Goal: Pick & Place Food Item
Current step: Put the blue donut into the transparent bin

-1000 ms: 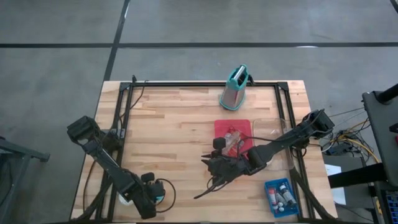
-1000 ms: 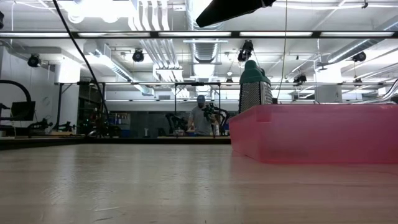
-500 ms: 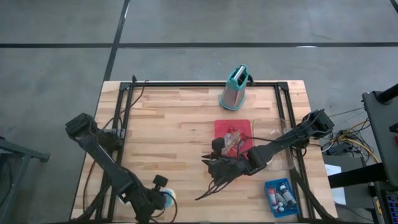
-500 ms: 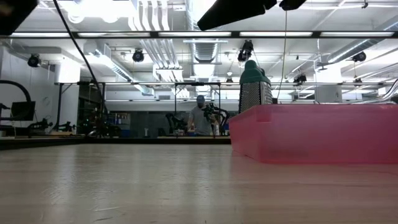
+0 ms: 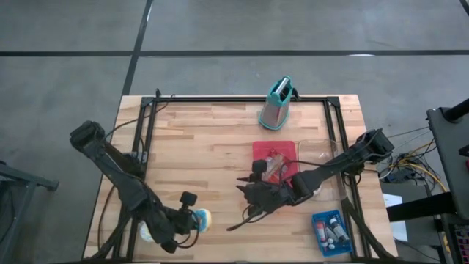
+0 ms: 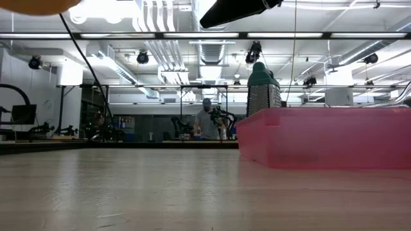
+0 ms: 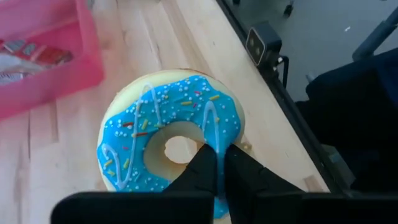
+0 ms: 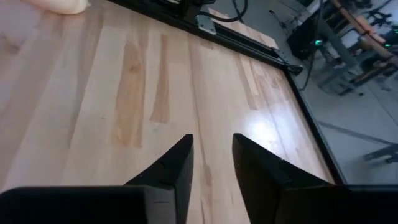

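A doughnut with blue icing and sprinkles (image 7: 168, 137) is held by my left gripper (image 7: 217, 155) near the table's front left. In the high view the doughnut (image 5: 200, 218) is just right of that gripper (image 5: 187, 220). In the low view its tan underside (image 6: 38, 5) shows at the top, high over the table. My right gripper (image 8: 211, 162) is open and empty above bare wood. In the high view it (image 5: 248, 196) is just in front of the red tray (image 5: 258, 150). My left gripper pinches the doughnut's ring (image 7: 219, 186) between its two fingers on the side nearest the wrist, the fingertips (image 7: 204, 163) reaching to the edge of the hole. The doughnut is lifted clear of the table, its iced face toward the wrist camera.
The red tray holds wrapped items (image 5: 275, 165) and also shows in the left wrist view (image 7: 87, 56). A teal-topped grater (image 5: 276, 104) stands at the far edge. A blue box of small bottles (image 5: 330, 232) lies at the front right. A black frame (image 5: 220, 100) borders the table.
My left gripper has carried the doughnut toward the table's right edge and a little toward the far edge, out from under the arm, holding it clear of the wood. The left arm's base joint has swung toward the left edge.
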{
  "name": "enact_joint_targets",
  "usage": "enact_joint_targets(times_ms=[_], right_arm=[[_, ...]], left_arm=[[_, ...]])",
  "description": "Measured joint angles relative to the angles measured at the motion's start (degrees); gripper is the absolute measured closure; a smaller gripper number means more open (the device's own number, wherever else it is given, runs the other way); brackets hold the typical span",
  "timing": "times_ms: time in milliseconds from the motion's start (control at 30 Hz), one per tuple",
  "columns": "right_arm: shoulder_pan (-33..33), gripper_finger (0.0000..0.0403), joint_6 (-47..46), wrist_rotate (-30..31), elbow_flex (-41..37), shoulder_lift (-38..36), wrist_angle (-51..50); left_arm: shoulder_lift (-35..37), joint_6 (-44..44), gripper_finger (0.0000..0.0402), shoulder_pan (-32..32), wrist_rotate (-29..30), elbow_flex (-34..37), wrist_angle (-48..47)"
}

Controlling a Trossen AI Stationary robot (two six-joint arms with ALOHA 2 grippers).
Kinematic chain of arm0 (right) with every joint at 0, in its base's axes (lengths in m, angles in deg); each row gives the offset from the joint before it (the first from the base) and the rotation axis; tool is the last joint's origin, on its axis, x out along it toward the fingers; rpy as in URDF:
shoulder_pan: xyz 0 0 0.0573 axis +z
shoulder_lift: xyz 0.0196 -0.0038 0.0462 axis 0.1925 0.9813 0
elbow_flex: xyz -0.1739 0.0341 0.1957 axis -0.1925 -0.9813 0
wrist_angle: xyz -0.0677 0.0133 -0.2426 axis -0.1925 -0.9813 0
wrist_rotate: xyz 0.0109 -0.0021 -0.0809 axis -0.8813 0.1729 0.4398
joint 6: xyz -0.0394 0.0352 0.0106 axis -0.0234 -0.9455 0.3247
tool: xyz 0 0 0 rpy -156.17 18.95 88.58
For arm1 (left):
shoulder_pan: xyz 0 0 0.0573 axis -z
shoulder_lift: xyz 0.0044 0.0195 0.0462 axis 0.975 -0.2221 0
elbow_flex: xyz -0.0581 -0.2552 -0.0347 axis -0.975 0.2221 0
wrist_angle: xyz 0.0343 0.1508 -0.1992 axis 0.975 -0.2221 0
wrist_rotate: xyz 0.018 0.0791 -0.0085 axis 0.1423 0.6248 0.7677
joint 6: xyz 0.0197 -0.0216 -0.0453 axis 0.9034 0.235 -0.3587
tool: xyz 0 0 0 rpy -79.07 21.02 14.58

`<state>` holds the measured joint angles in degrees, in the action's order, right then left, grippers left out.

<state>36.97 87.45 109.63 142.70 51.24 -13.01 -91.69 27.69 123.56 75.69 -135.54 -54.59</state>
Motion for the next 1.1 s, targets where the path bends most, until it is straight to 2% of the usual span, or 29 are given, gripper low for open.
enact_joint_targets(times_ms=[200, 300, 500, 700, 800, 967, 1100], right_arm=[[0.0, 0.0240, 0.1, 0.1, 0.0, 0.0, 0.0], [0.0, 0.0218, 0.2, 0.1, 0.0, 0.0, 0.0], [0.0, 0.0198, 3.5, -2.8, -0.2, 0.0, -0.1], [0.2, 0.0197, 6.6, -10.4, -0.4, 0.0, -0.1], [0.2, 0.0197, 8.1, -10.9, -0.4, 0.0, -0.1], [0.1, 0.0197, 8.8, -10.9, -0.4, 0.0, -0.1], [0.2, 0.0197, 9.4, -10.9, -0.4, 0.0, -0.1]], left_arm=[[1.4, 3.6, 0.0381, -0.8, -0.1, 0.4, -0.1], [1.4, 8.0, 0.0383, -1.8, -1.3, 0.5, 0.0], [1.4, 16.5, 0.0383, -6.3, -5.7, 0.5, 0.2], [1.4, 23.8, 0.0382, -13.9, -20.9, 0.5, 0.5], [1.4, 26.9, 0.0381, -18.2, -26.2, 0.5, 1.4], [1.5, 31.0, 0.0380, -26.7, -40.1, 0.5, 2.8], [1.5, 34.3, 0.0382, -32.3, -45.1, 0.5, 5.5]])
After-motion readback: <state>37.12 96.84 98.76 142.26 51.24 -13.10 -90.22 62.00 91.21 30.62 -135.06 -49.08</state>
